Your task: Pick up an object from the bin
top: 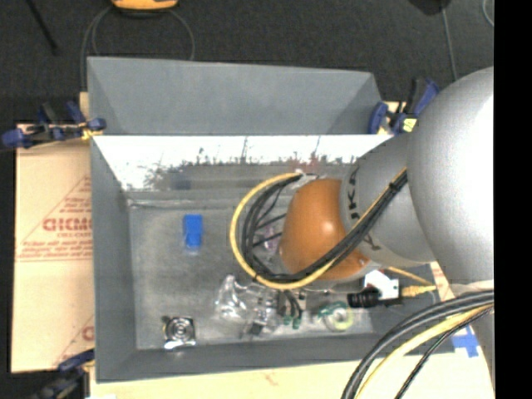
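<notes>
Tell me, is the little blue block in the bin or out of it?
In. The small blue rectangular block lies on the floor of the grey metal bin, towards its left side, alone, inside the walls.

Grey metal bin (112, 248), sloped walls, the far wall pale and speckled dark along its top. Contents: one small blue block (192, 231), alone on the left half of the floor, well apart from the rest; one round silvery metal piece (178, 329) in the near left corner; one clear crumpled piece (231, 299) near the middle, by the near wall; just right of it a small heap of dark and green bits (270, 318); one pale greenish ring (337, 315) further right. Silver robot arm (449, 181) reached in from the right, its orange cover (312, 223) over the heap, a yellow cable loop (235, 223) beside the cover.
</notes>
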Available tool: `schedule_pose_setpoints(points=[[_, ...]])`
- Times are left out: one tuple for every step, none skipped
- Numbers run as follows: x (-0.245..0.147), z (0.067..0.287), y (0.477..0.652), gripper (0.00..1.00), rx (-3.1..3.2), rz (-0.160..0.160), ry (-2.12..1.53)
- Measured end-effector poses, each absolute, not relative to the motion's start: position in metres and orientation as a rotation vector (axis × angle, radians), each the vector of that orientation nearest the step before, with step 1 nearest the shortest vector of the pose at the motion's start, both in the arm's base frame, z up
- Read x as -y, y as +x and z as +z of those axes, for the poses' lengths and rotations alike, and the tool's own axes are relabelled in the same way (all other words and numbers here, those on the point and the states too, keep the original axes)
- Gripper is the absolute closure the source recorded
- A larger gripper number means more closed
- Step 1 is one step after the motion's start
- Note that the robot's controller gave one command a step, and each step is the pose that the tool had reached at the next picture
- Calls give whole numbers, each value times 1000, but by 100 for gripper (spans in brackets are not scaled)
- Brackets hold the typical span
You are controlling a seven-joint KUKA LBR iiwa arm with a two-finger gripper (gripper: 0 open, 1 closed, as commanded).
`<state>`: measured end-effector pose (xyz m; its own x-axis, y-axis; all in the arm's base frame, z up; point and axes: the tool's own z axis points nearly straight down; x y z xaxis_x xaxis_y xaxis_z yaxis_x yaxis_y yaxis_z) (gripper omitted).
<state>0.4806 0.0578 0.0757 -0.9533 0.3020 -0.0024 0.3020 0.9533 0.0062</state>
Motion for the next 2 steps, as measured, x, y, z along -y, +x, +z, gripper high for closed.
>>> schedule_pose_setpoints(points=[[-58,78,482,0,-3103,4,472],[-58,81,484,100,-3097,7,474]])
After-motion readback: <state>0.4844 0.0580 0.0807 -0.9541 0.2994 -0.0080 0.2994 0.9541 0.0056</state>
